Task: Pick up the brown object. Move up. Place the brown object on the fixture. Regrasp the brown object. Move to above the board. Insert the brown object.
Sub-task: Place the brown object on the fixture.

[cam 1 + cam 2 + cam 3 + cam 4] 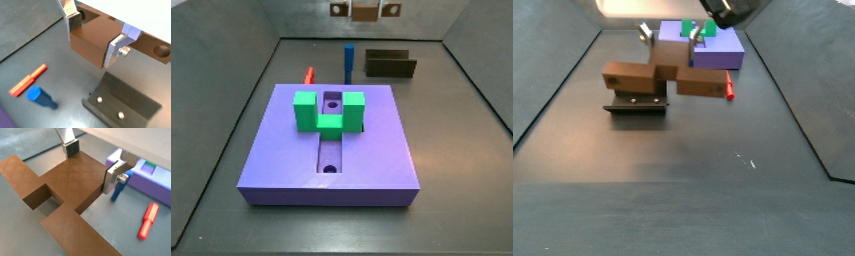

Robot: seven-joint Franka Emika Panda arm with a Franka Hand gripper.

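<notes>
My gripper is shut on the brown object, one silver finger on each side of its raised middle block. In a side view the brown object hangs in the air, level, just above and behind the fixture, with the gripper on top of it. The fixture lies on the floor below, showing two screws. The purple board carries a green U-shaped block over its groove. In a wrist view the board lies beyond the gripper.
A thin red peg lies on the floor beside a blue peg. In a side view the red peg and blue peg sit between the board and the fixture. Dark walls enclose the floor.
</notes>
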